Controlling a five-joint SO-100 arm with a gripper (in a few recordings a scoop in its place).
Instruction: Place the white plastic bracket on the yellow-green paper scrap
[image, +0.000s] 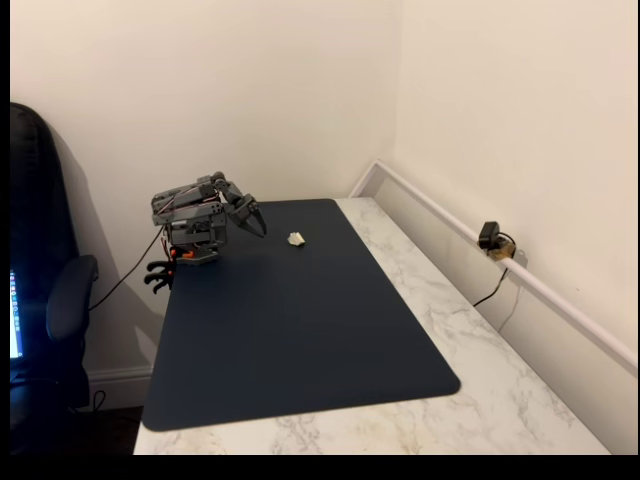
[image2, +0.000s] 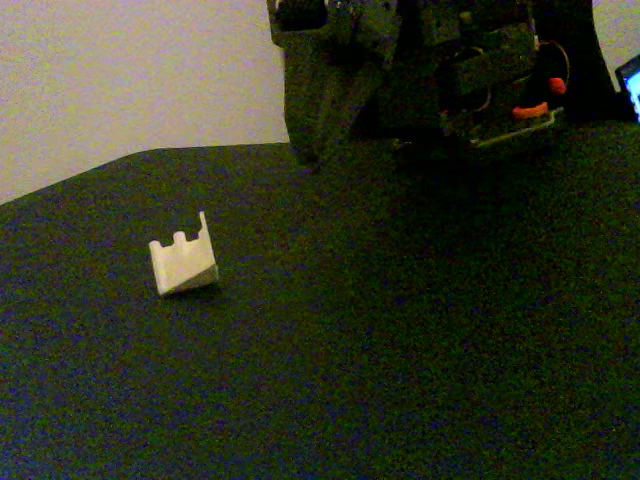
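In a fixed view the grey arm sits folded at the far left edge of the dark mat (image: 300, 330), its gripper (image: 256, 222) hanging empty with the jaws seemingly close together, and the white plastic bracket (image: 296, 238) lies on the mat just to its right, apart from it. In the other fixed view the bracket (image2: 183, 262) rests tilted on the mat (image2: 400, 350), left of and nearer than the dark arm base (image2: 440, 70); how far the jaws are parted cannot be told there.

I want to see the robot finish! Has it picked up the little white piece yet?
Not yet. The white plastic bracket lies on the dark mat, apart from the gripper, which hangs folded near the arm's base with nothing in it. So nothing looks done: grabbing, carrying and placing are all left. I can't make out any yellow-green paper in these pictures.
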